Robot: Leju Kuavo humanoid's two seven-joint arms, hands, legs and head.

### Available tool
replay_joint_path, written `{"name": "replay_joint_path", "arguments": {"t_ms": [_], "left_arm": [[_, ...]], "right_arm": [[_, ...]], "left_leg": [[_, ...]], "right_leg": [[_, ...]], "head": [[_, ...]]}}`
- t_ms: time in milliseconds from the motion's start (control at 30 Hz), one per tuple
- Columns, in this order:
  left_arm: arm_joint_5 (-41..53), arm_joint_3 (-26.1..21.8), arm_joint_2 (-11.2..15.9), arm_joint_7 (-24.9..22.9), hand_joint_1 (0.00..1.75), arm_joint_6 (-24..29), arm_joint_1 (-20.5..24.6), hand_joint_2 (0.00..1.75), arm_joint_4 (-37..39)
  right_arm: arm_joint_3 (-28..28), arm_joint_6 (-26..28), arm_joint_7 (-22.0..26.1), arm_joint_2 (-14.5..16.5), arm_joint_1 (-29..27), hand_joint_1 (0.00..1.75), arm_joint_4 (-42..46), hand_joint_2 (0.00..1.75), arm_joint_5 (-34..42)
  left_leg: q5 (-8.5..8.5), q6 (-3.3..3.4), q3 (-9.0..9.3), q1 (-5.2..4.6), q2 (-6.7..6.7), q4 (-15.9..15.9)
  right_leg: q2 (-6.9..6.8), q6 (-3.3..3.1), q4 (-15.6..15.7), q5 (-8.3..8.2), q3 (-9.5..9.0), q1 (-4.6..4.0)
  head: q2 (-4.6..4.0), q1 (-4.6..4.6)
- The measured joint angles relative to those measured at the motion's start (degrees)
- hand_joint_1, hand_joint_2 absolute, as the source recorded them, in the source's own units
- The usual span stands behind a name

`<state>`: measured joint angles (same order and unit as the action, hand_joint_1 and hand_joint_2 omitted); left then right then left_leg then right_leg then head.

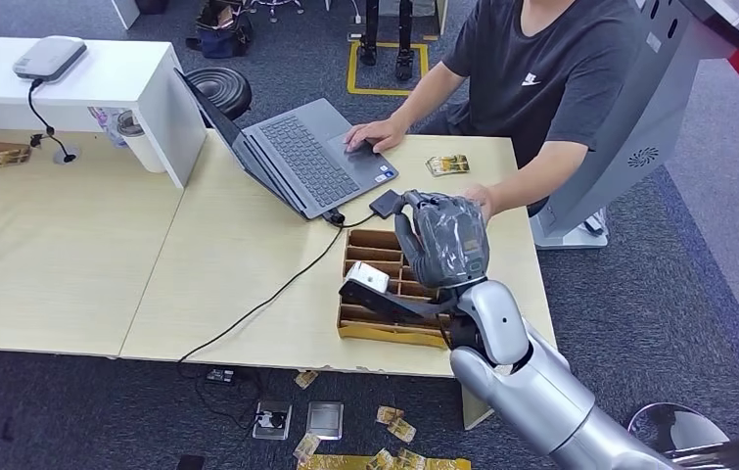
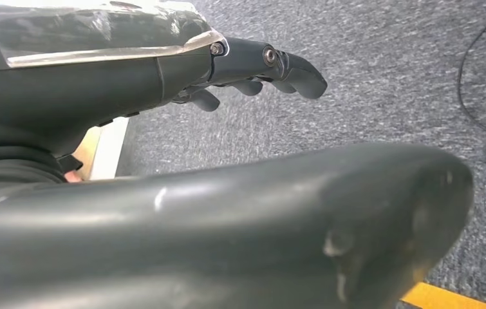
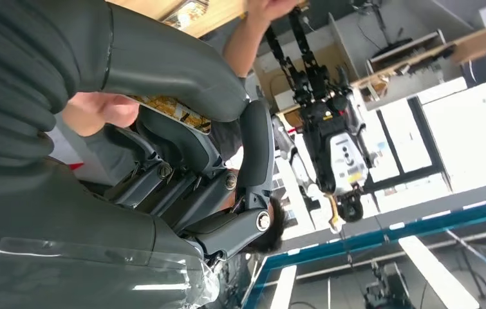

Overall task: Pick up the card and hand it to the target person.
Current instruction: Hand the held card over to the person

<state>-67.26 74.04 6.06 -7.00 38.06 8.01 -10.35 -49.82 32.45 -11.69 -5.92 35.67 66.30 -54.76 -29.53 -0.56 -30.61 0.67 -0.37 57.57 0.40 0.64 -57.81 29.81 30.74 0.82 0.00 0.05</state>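
One raised right hand (image 1: 443, 238) stands over the far end of the cardboard divider tray (image 1: 370, 328), its back to the head camera, fingers curled. In the right wrist view a gold-patterned card (image 3: 170, 109) sits between the thumb and the darker fingers (image 3: 253, 154), and the person's hand (image 3: 102, 109) lies right against the card's other end; the head view hides the card behind the palm. The person's other hand (image 1: 373, 132) rests on the laptop (image 1: 297, 152). The tray lies close to the worktop's (image 1: 248, 264) near edge, with bare worktop to its left crossed by a black cable (image 1: 267, 299). More cards (image 1: 448, 164) lie near the far edge beside the person. The left hand (image 2: 253, 71) hangs over grey carpet (image 2: 369, 77), fingers loosely curled, holding nothing.
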Motion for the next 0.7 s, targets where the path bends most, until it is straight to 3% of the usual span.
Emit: {"name": "replay_joint_path", "arguments": {"t_ms": [300, 667, 700], "left_arm": [[0.75, 0.09, 0.08, 1.02, 0.00, -0.38, 0.15, 0.00, -0.01], [0.86, 0.14, 0.08, 1.02, 0.00, -0.52, 0.22, 0.00, 0.00], [0.84, 0.14, 0.09, 1.02, 0.00, -0.45, 0.21, 0.00, 0.00]], "right_arm": [[-0.62, -0.16, 1.37, 3.09, 5.25, 1.75, -16.90, 1.75, 0.68], [-0.96, -0.12, 1.69, 4.95, 6.74, 1.75, -24.67, 1.75, 0.19], [-0.96, 0.19, 1.79, 5.26, 6.94, 1.31, -25.74, 1.75, 0.03]], "left_leg": [[0.00, 0.01, -0.05, 0.00, -0.01, 0.00], [0.00, 0.01, -0.04, 0.00, -0.01, 0.00], [0.00, 0.01, -0.05, 0.00, -0.01, 0.00]], "right_leg": [[-0.02, 0.00, 0.00, 0.00, 0.04, 0.00], [-0.01, 0.00, 0.00, 0.00, 0.05, 0.00], [-0.01, 0.00, 0.00, 0.00, 0.04, 0.00]], "head": [[0.00, 0.04], [0.00, 0.02], [0.00, 0.03]]}}
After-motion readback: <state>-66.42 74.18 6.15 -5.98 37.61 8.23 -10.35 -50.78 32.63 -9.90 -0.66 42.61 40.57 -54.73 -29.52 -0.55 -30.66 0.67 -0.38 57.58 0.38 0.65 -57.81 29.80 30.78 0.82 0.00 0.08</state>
